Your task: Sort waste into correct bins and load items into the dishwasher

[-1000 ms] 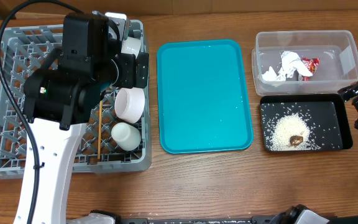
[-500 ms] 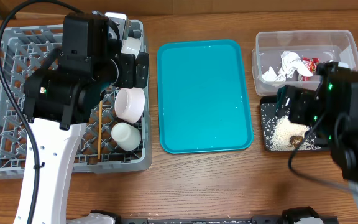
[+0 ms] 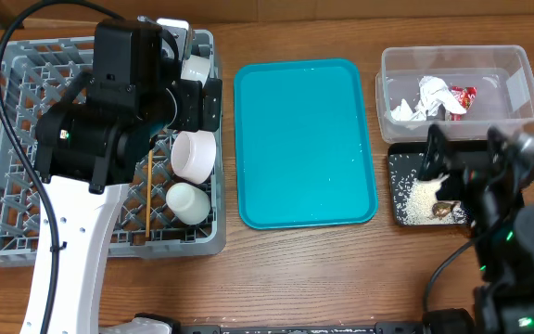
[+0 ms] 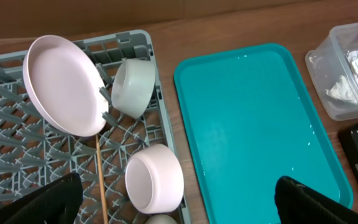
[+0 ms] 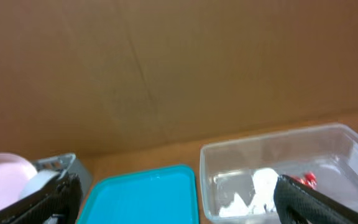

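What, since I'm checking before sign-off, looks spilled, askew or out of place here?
Nothing stands out. The visible rice lies inside the black tray, the wrapper and paper in the clear tub, the plate and bowls in the grey rack.

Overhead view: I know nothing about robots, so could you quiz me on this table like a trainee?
1. True or false: the round white plate sits in the grey dish rack.
2. Name the two things inside the clear tub.
3. Where do the loose rice grains lie? A) clear tub B) black tray C) grey dish rack
Key: 1 true; 2 crumpled white paper and red-and-white snack wrapper; 3 B.
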`<state>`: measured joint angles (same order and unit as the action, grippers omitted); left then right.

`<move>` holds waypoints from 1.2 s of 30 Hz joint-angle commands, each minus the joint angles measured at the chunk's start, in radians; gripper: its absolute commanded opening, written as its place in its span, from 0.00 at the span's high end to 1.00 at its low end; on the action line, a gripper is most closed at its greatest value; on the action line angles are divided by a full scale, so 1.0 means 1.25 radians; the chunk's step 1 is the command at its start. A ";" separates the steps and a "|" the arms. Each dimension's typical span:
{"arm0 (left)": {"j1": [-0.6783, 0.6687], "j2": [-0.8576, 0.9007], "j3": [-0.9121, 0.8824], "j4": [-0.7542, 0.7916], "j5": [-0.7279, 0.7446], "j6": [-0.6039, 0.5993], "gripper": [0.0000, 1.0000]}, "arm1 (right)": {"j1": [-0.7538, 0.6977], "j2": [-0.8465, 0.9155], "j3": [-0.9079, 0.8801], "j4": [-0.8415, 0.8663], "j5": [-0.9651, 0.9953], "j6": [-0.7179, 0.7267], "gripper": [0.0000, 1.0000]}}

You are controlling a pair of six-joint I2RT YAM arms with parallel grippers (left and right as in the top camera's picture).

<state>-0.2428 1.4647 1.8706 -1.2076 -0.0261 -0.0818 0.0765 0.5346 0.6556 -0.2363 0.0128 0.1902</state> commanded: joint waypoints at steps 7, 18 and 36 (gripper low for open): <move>0.000 -0.003 -0.001 0.000 0.000 0.000 0.00 | -0.018 -0.282 -0.401 0.236 -0.042 -0.012 0.00; 0.000 -0.003 -0.001 0.000 0.000 0.000 0.00 | -0.024 -0.426 -0.518 0.169 -0.038 -0.013 0.00; 0.000 -0.003 -0.001 0.000 0.000 0.000 0.00 | -0.024 -0.425 -0.518 0.122 -0.033 -0.009 0.00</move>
<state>-0.2428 1.4647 1.8706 -1.2079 -0.0261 -0.0818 0.0521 0.0135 0.0181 -0.0902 -0.0261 0.1822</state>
